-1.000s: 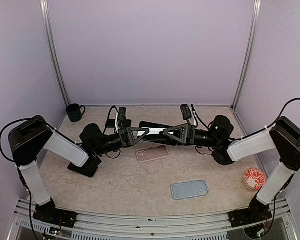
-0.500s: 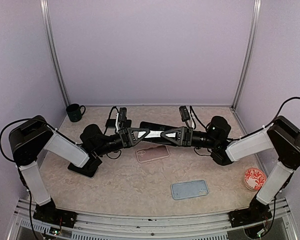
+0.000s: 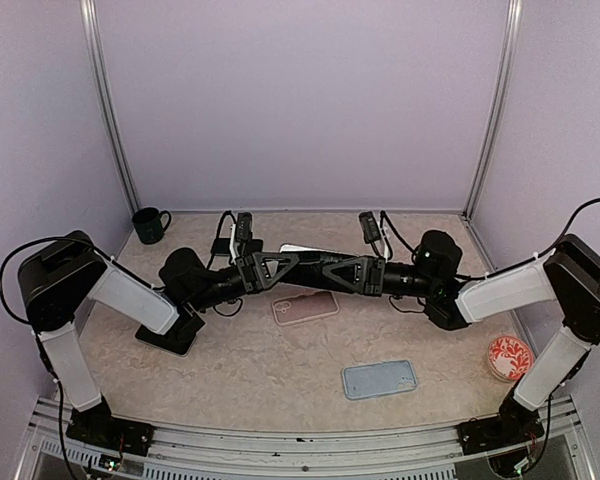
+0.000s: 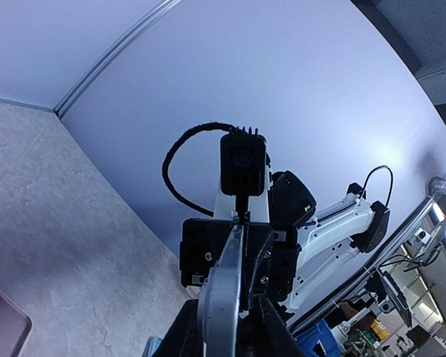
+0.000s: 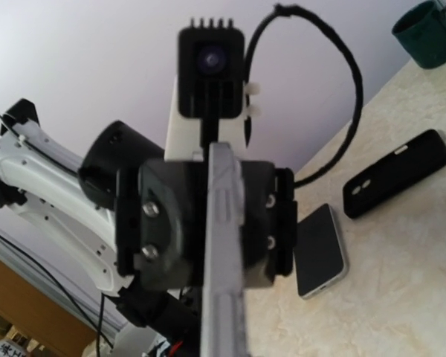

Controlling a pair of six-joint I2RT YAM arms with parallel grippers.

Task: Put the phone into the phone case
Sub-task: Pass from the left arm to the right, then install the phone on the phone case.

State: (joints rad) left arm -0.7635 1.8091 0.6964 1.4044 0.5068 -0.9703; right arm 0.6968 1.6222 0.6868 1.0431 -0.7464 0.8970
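The phone (image 3: 298, 250) hangs edge-up above the middle of the table, between my two grippers, which face each other. My right gripper (image 3: 330, 268) is shut on one end of it. My left gripper (image 3: 280, 265) has the other end between its fingers, with a thin dark gap showing beside the phone (image 4: 223, 297) in the left wrist view. In the right wrist view the phone (image 5: 223, 245) is a grey strip seen edge-on. A pink phone case (image 3: 305, 307) lies flat on the table just below the grippers.
A blue case (image 3: 379, 379) lies nearer the front. A black case (image 5: 398, 175) and a second phone (image 5: 320, 253) lie by the left arm. A green mug (image 3: 150, 225) stands at the back left, and a red patterned dish (image 3: 509, 357) at the right.
My right gripper moved left onto the phone's free end and shut on it. My left gripper's jaws have loosened a little. The phone has tilted, so its dark face now shows between the grippers.
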